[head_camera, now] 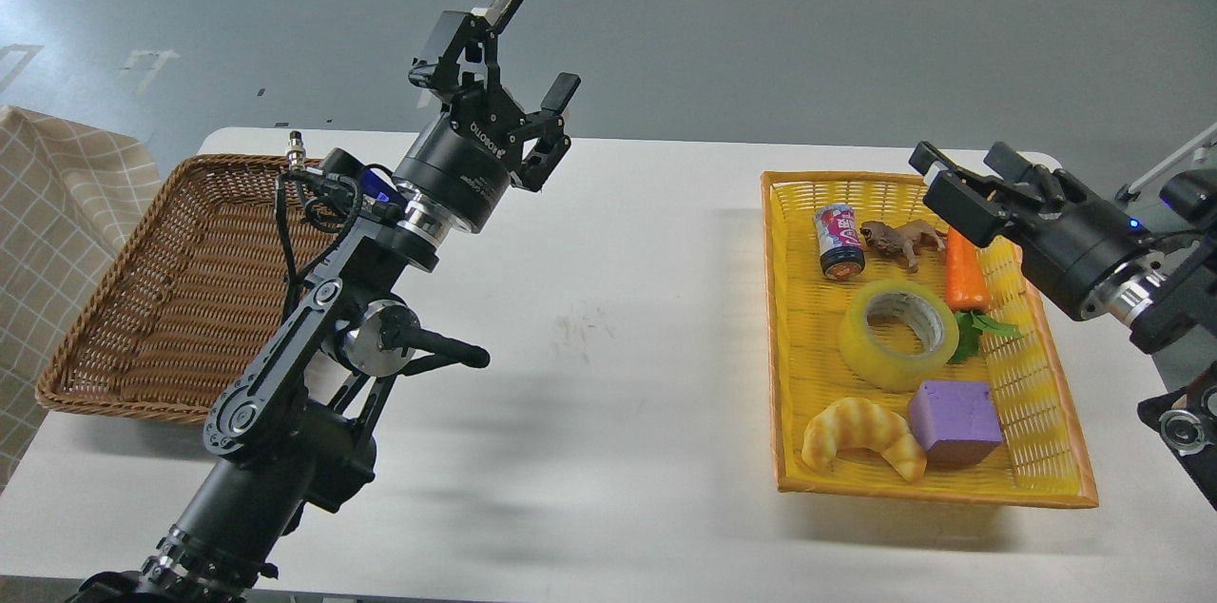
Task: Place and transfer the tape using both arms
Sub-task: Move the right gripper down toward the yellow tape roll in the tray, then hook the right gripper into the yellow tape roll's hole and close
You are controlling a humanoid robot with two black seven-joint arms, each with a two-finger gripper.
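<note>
At the far left a checked cloth hangs by the white desk, and a brown wicker basket sits at the desk's left edge. The left arm rises in front of the basket's right side, its left pincer held high above the back edge of the desk with the fingers spread wide and nothing between them; the word ROBOTIQ can be read on its black body. The middle of the desk is bare apart from a faint scuff, leaving open room between the two baskets. To the right lies a yellow tray near the desk's right edge. In it, from the back, are a small can with a label too small to read, a brown animal figure and a toy carrot; the tape lies flat in the middle, just beside the carrot's green leaves; a croissant and a purple block fill the front. The right pincer hovers over the tray's back right corner, near the carrot; its fingers are spread.
</note>
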